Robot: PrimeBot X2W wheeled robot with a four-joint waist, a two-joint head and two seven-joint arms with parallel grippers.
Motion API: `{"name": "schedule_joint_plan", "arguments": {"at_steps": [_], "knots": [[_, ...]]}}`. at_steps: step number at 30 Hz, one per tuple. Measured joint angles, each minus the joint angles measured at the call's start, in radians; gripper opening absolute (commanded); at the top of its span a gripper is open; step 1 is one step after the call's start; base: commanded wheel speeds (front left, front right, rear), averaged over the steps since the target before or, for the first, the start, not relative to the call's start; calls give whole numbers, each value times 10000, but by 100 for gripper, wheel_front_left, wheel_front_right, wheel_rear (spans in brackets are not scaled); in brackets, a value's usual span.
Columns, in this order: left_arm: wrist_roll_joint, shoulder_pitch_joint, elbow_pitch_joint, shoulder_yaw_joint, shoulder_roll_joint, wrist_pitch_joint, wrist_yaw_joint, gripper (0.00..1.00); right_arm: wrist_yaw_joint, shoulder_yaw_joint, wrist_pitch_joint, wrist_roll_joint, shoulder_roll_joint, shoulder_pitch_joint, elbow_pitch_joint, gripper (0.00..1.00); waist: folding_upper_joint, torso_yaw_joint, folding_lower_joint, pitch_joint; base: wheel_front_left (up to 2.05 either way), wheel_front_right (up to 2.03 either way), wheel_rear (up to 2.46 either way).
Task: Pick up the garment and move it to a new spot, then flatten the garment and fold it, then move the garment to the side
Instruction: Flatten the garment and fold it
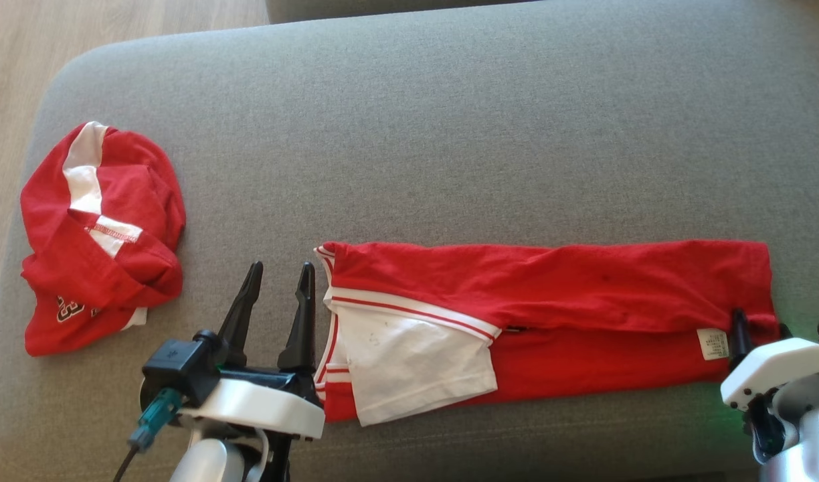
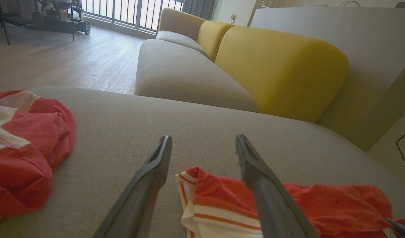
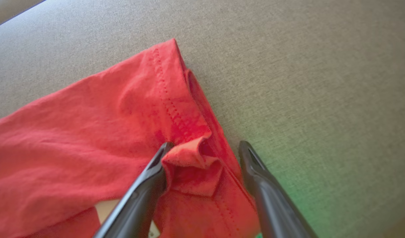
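The garment [image 1: 583,288] lies on the grey cushion [image 1: 449,134] as a long red strip running left to right. Its white sleeve [image 1: 409,361] and striped trim are at the left end, and a small white tag [image 1: 712,343] is near the right end. My left gripper [image 1: 276,274] stands open just left of the collar end, fingers above the cushion [image 2: 123,132] and the trim [image 2: 219,211]. My right gripper [image 1: 784,328] is open at the right end. Its fingers straddle the garment's hem corner [image 3: 196,165], where a small fold of fabric bunches against one finger [image 3: 149,175].
A smaller crumpled red piece [image 1: 95,234] with a white stripe lies at the cushion's left end, also seen in the left wrist view [image 2: 20,148]. Wood floor [image 1: 21,53] lies beyond the left edge. A yellow sofa back [image 2: 275,69] stands farther off.
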Motion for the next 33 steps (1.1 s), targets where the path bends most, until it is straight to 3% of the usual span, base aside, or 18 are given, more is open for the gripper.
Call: {"name": "schedule_joint_plan", "arguments": {"at_steps": [2, 5, 15, 20, 25, 28, 33], "knots": [[0, -2, 2, 0, 0, 0, 0, 100, 0, 123, 29, 71, -13, -3, 36, 100, 0, 1, 0, -2, 0, 0, 0], [0, -3, 15, 0, 0, 0, 0, 100, -2, 345, 82, 267, -42, -5, 50, 0, 0, 16, 0, -18, 0, 0, 0], [-8, -5, 104, -6, -2, 0, 0, 100, 0, 667, 67, 485, -384, -6, 67, 0, 0, 71, 0, -155, 0, 0, 0], [-73, -5, 92, -27, -2, 0, 0, 100, 2, 190, -21, 422, -982, -185, 186, 0, 0, 153, 0, -195, 0, 0, 0], [-113, -4, 77, -29, -2, 0, -71, 100, 0, -583, -261, -414, -1503, -673, 197, 0, 0, 217, 0, -250, 0, 0, 0], [-113, -3, 79, -15, -2, 0, -71, 100, 0, -562, -163, -495, -1338, -840, 197, 0, 0, 237, 0, -325, 0, 0, 0], [-125, 35, 61, 88, -2, -2, -58, 100, 0, 451, 491, -307, -817, -819, -403, 0, 0, 125, 0, -541, 0, 0, 0]]}}
